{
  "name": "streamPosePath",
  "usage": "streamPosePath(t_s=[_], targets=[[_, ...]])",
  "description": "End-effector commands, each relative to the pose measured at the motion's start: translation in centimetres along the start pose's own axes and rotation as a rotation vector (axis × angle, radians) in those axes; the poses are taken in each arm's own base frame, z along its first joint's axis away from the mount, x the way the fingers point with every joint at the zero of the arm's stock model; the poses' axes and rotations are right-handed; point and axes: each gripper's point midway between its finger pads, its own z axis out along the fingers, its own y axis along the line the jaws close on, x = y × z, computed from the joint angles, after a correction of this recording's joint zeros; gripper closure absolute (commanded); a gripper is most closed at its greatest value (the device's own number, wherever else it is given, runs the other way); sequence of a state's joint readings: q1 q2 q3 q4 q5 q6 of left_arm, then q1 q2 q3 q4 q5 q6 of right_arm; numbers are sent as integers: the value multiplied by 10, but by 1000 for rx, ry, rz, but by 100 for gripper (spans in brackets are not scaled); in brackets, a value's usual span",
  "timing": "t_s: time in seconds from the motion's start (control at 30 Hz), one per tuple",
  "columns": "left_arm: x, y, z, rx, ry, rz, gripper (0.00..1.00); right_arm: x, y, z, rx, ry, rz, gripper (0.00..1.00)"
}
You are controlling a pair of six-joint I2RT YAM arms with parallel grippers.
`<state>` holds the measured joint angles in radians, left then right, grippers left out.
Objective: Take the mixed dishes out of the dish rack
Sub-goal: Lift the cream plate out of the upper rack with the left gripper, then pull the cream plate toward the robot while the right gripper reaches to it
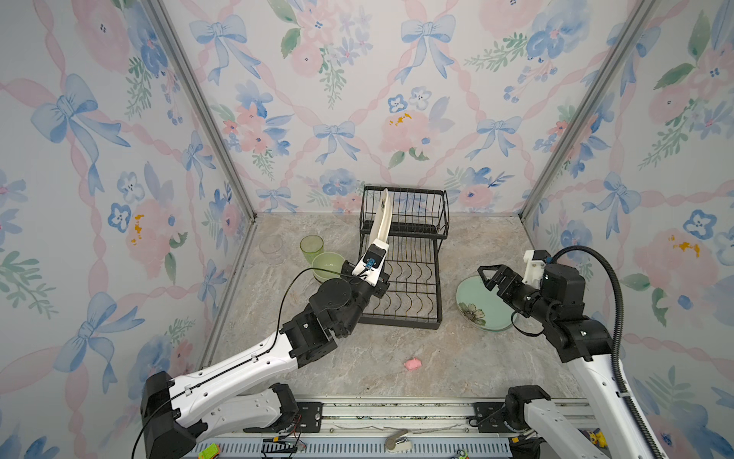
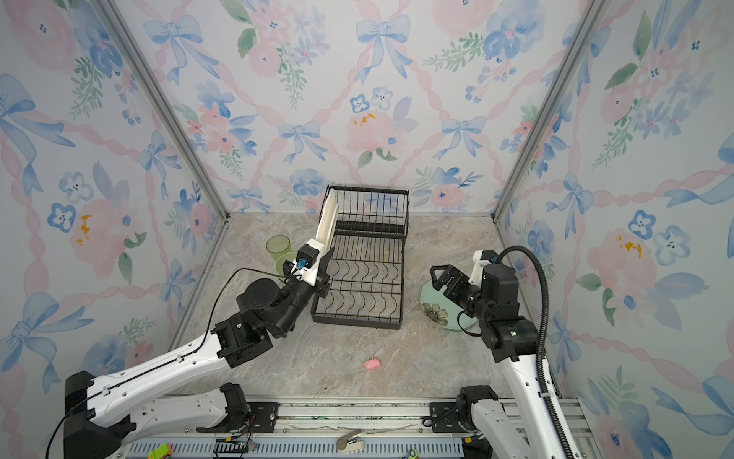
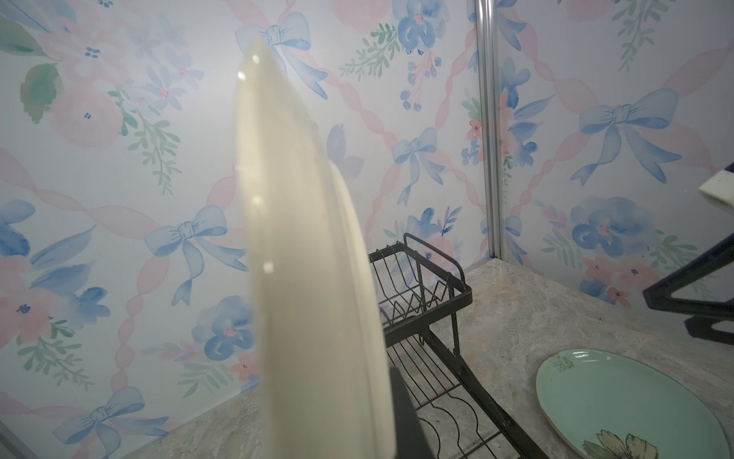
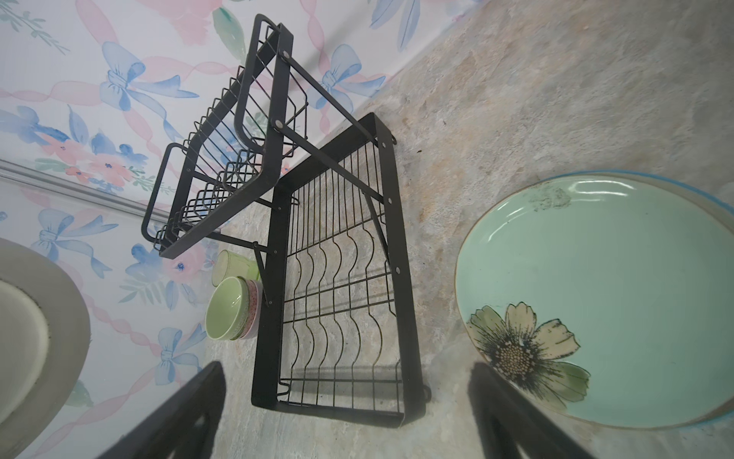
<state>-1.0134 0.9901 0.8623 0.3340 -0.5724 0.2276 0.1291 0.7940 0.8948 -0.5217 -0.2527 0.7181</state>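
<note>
Well, green bowl inside pink bowl

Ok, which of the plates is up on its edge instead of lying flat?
The cream plate, held upright off the table in the left claw. The pale green flowered plate lies flat on the table.

A small pink lump is seen lying on the marble-patterned counter, towards its front edge. The enclosure walls are covered with floral, bow-print wallpaper. An aluminium rail is mounted along the front.
</note>
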Motion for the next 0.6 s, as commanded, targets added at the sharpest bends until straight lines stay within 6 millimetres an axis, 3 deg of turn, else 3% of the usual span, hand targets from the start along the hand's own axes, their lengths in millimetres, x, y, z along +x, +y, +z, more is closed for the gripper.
streamPosePath(t_s=[0.0, 0.13, 0.4, 0.43, 0.57], targets=[[-30, 20, -21, -35, -123, -74, 100, -9, 25, 1, -51, -14, -17, 3], [-8, 9, -27, 25, -72, -50, 100, -2, 40, 8, -62, 17, -48, 3], [32, -31, -31, 166, 44, 27, 100, 11, 67, 15, -96, 58, -77, 3], [47, -41, -32, 193, 73, 54, 100, 13, 70, 16, -102, 66, -79, 3], [67, -59, -31, 236, 115, 98, 100, 19, 80, 19, -114, 87, -77, 3]])
